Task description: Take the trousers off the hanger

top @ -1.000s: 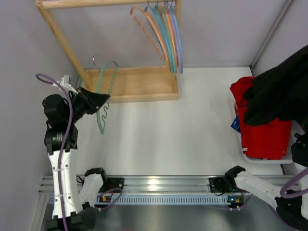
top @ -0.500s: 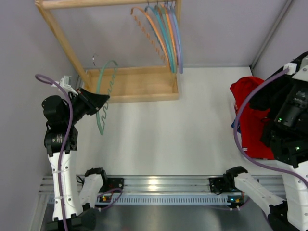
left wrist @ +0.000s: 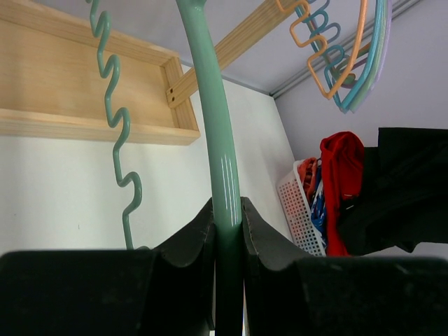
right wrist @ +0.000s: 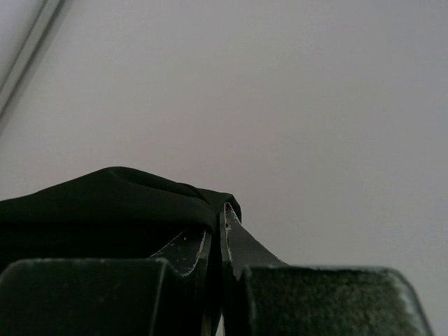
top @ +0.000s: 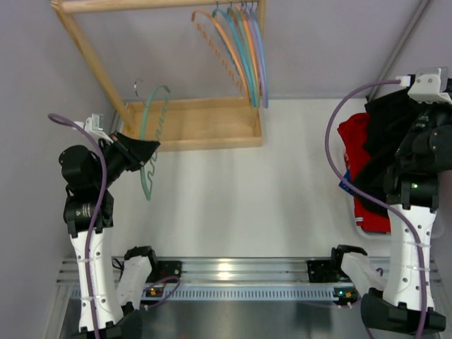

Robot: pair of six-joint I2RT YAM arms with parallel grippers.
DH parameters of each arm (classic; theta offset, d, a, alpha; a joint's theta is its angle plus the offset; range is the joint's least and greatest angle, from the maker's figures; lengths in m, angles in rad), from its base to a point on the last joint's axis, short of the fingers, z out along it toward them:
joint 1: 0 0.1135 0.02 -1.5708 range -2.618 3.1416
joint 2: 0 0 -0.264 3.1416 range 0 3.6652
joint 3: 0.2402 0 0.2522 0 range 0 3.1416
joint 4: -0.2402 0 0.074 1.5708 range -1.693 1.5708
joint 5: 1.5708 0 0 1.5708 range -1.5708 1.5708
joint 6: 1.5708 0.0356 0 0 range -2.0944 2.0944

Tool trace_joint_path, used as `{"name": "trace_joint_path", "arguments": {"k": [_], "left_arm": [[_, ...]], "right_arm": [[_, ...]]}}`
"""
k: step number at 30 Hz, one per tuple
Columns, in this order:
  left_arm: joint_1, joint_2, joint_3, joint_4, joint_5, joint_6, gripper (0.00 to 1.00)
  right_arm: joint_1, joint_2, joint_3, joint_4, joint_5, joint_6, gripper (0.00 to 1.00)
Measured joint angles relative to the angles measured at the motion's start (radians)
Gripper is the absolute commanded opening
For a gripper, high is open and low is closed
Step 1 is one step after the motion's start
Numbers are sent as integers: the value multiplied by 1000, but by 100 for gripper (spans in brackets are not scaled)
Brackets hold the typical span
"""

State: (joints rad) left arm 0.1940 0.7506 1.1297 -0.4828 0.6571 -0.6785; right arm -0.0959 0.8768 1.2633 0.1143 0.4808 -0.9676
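Left gripper (left wrist: pixel 227 213), jaws clamped on mint-green hanger (left wrist: pixel 222 161) beside wooden rack (top: pixel 198 123), right gripper (right wrist: pixel 217 224), jaws pinching black trousers (top: pixel 385 131), far right of the rack

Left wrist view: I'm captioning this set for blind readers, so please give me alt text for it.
The left fingers clamp the arm of a mint-green hanger, which rises up the frame with its wavy bar to the left. Behind is a wooden rack, and at right a red garment and black trousers by a white basket.
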Motion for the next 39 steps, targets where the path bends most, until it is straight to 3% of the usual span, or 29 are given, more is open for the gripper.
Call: {"name": "trace_joint_path", "arguments": {"k": [7,15,19,27,32,36,39], "left_arm": [[0,0,0,-2,0,0,0],[0,18,21,-7,-3,2,0],[0,18,34,-8,-8,15,0],[0,33,67,-9,-11,31,0],[0,58,93,-9,-11,43,0],[0,66,115,-10,-11,63,0],[0,66,138,-10,-11,84,0]], "right_arm": [[-240,118,3,-4,-169,114,0],[-288,346,92,-65,-292,230,0],[-295,306,16,-102,-335,272,0],[-338,72,-352,-243,-434,327,0],[-348,69,-439,-311,-473,340,14],[-393,111,-387,-372,-520,370,15],[-439,121,-325,-425,-566,389,29]]}}
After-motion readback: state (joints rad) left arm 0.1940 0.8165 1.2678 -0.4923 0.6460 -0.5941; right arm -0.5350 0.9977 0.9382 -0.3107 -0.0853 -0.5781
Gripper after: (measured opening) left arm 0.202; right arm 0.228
